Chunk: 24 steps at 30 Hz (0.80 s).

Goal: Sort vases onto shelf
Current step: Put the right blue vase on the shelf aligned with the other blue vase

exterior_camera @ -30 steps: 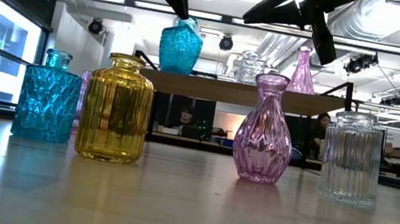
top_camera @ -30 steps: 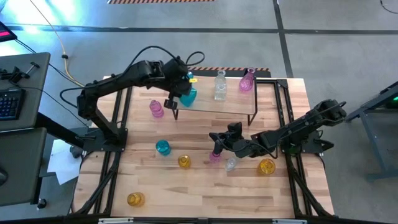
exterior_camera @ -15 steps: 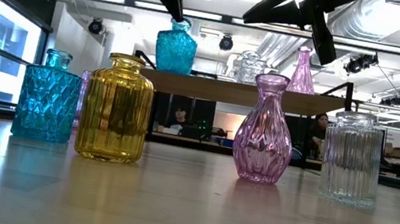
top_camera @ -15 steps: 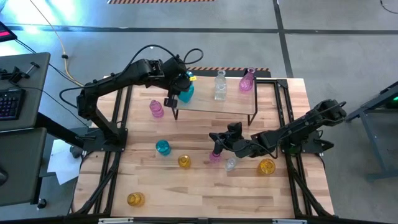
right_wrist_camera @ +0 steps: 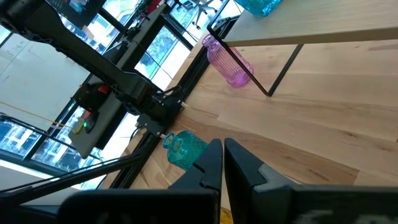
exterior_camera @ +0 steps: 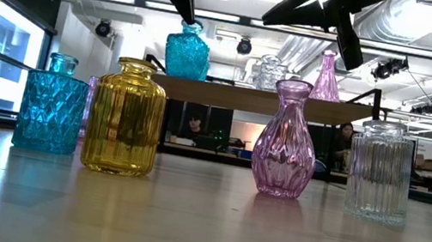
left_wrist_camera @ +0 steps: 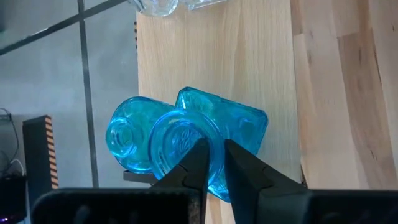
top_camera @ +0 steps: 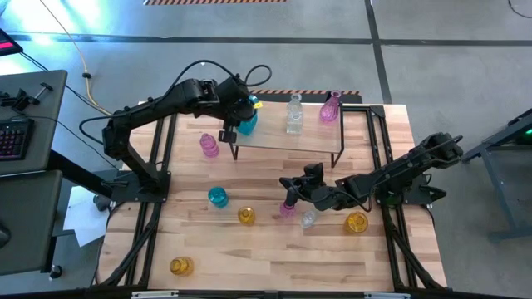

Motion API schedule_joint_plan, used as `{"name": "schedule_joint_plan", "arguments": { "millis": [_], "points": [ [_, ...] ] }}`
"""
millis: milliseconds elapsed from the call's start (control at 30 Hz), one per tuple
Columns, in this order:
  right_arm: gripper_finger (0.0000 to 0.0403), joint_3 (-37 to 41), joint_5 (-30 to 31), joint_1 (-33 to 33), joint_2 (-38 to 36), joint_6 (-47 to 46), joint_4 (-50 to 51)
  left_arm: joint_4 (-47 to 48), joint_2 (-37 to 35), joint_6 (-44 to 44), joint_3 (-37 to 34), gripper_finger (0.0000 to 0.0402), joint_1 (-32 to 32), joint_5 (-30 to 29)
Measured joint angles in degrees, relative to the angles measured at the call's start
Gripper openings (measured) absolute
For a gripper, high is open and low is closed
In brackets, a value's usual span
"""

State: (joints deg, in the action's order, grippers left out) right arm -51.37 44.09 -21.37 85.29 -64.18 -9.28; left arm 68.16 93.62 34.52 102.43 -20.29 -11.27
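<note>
A teal-blue vase (exterior_camera: 188,50) stands on the left end of the shelf (top_camera: 291,139), with my left gripper (left_wrist_camera: 216,155) shut on it from above. In the left wrist view a second teal-blue glass shape (left_wrist_camera: 127,140) shows right beside it. A clear vase (top_camera: 294,116) and a pink vase (top_camera: 331,106) stand farther right on the shelf. My right gripper (top_camera: 285,183) hangs shut over the table's middle, above a pink vase (top_camera: 288,208), and touches nothing. My left gripper holds the teal-blue vase by the rim of its mouth (left_wrist_camera: 198,124). One finger seems to be inside the mouth and one outside. The fingers come slanting down from above. The vase stands upright with its base on the shelf board (exterior_camera: 271,101).
On the tabletop stand a pink vase (top_camera: 209,144), a teal one (top_camera: 217,197), amber ones (top_camera: 246,216) (top_camera: 357,222) (top_camera: 181,266) and a clear one (top_camera: 308,219). The shelf's thin black legs (top_camera: 339,156) stand behind them.
My left gripper has rolled its wrist a little. The teal-blue vase, tilted a second ago, has moved slightly toward the table's far edge. It now stands upright on the shelf's left end.
</note>
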Motion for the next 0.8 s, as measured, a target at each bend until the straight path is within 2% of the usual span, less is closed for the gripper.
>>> {"name": "schedule_joint_plan", "arguments": {
  "millis": [333,800],
  "points": [
    [0.0000,0.00,0.01,0.00,-0.01,-0.04,-0.02,0.23,-0.04,-0.95,-0.08,0.0052,0.00,-0.31],
    [0.0000,0.00,0.03,0.00,-0.01,0.09,-0.39,-0.85,-2.22,-1.06,0.10,0.0105,-0.09,-1.15]
  ]
}}
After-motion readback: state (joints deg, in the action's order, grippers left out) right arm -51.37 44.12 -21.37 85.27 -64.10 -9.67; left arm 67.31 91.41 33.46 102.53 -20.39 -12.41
